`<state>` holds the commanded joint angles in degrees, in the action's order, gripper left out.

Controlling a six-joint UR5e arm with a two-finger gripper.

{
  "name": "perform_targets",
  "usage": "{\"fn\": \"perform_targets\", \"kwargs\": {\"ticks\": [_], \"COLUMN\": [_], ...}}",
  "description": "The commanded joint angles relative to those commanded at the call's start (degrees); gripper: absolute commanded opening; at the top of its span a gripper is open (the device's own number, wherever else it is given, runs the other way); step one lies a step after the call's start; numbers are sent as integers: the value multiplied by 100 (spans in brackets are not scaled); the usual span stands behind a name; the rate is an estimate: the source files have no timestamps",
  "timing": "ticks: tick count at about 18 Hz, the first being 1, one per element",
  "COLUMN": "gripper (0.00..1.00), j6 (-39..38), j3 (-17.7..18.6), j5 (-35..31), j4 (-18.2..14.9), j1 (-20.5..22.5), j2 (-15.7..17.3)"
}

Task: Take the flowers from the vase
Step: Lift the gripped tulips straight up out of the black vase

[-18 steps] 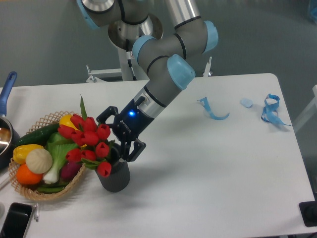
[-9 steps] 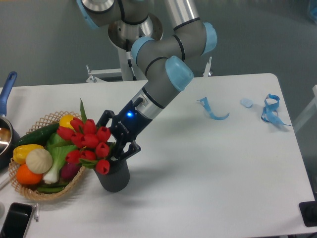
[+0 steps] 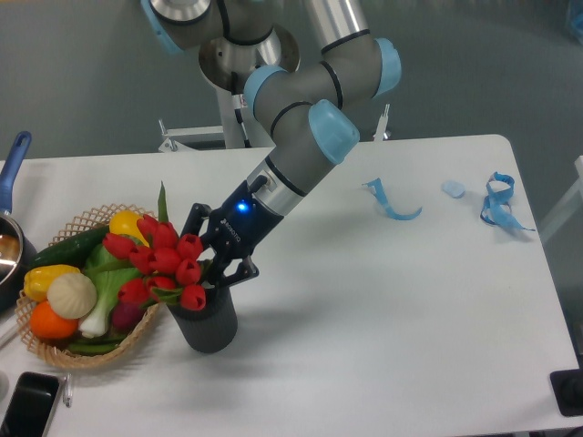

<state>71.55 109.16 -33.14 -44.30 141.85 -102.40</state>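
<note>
The flowers (image 3: 162,264), red tulip buds with green leaves, stand in the dark grey vase (image 3: 206,324) near the table's front left. My gripper (image 3: 215,264) reaches down from the upper right, its black fingers closed around the bunch just above the vase's rim. The stems are hidden behind the buds and fingers. The buds lean left over the wicker basket's edge.
A wicker basket (image 3: 91,353) of vegetables touches the vase on its left. A pot with a blue handle (image 3: 11,173) sits at the far left edge, a black phone (image 3: 27,407) at the front left corner. Blue ribbons (image 3: 392,202) (image 3: 499,202) lie at the right.
The gripper's fingers have closed in on the bunch. The flowers have straightened a little, with the long leaf now pointing more upright.
</note>
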Motion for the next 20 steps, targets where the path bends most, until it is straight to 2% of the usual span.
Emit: {"fn": "perform_targets", "kwargs": {"ticks": [12, 20], "gripper": [45, 45], "j6": [-597, -800], "j3": [-62, -70], "j5": [140, 361], "j4": [-9, -9], "j1": [220, 290], "j2": [686, 950]}}
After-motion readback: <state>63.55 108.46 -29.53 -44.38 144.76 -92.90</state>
